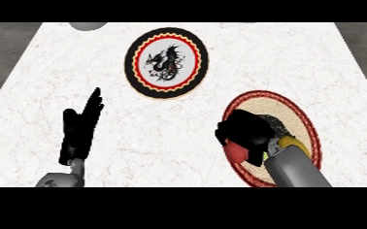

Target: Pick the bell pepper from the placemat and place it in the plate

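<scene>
You had the red bell pepper (235, 152) still down on the placemat (301, 110), at the near right of the counter, and most of it was hidden. Only a red patch showed, at the near left edge of your right hand (247, 132), touching the fingers. That hand lay over the pepper with its black fingers curled down round it, so it was grasping the pepper; whether the pepper had left the mat at all, you could not tell from this view.

The placemat under it was round, cream in the middle with a dark red patterned border, and a darker mottled patch showed just beyond the hand. Your right forearm (295, 169) came in from the near right and covered the mat's near part; a yellow piece showed at the wrist.

The plate (166, 63) stood well apart from the pepper, farther away and to the left of the mat, near the middle of the counter. It had a black rim, a red and yellow zigzag ring and a black dragon figure on a white centre, and nothing lay on it.

Your left hand (79, 128) rested at the near left, fingers straight and released, pointing away from you, touching nothing.

The counter (72, 68) was white marble with faint reddish veins. A grey rounded object (88, 25) sat at its far left edge, cut off by the view.
</scene>
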Robot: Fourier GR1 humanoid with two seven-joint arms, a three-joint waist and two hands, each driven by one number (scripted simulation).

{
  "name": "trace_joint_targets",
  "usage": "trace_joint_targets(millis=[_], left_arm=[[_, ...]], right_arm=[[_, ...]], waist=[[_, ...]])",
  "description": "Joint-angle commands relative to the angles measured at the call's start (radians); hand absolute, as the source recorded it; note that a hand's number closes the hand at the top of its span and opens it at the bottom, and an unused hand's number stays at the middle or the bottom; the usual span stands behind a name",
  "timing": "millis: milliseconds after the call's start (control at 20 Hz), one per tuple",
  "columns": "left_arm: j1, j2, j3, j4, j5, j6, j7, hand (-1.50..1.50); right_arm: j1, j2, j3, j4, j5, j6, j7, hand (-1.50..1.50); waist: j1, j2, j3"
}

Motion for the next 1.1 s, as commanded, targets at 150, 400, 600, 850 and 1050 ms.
trace_joint_targets(millis=[150, 400, 600, 850, 1050], left_arm=[[-0.009, -0.004, -0.015, 0.000, -0.005, -0.011, -0.017, 0.00], [-0.056, -0.018, -0.044, -0.006, -0.013, -0.024, 0.006, 0.00], [-0.078, -0.013, -0.052, 0.019, -0.017, -0.040, 0.013, 0.00], [-0.095, -0.021, -0.066, 0.028, -0.018, -0.049, 0.026, 0.00], [-0.124, -0.026, -0.066, 0.038, -0.018, -0.053, 0.035, 0.00]], right_arm=[[-0.066, 0.217, -0.123, 0.053, -0.114, -0.037, 0.453, 1.50], [-0.195, 0.221, -0.118, 0.053, -0.148, -0.206, 0.726, 1.50], [-0.332, 0.222, -0.073, 0.060, -0.190, -0.321, 0.949, 1.50], [-0.491, 0.223, -0.057, 0.097, -0.119, -0.537, 1.194, 1.50], [-0.631, 0.223, -0.011, 0.192, -0.106, -0.607, 1.419, 1.50]], waist=[[0.063, 0.019, 0.004], [0.112, 0.017, 0.005], [0.143, 0.018, 0.002], [0.150, 0.019, -0.001], [0.149, 0.020, -0.003]])
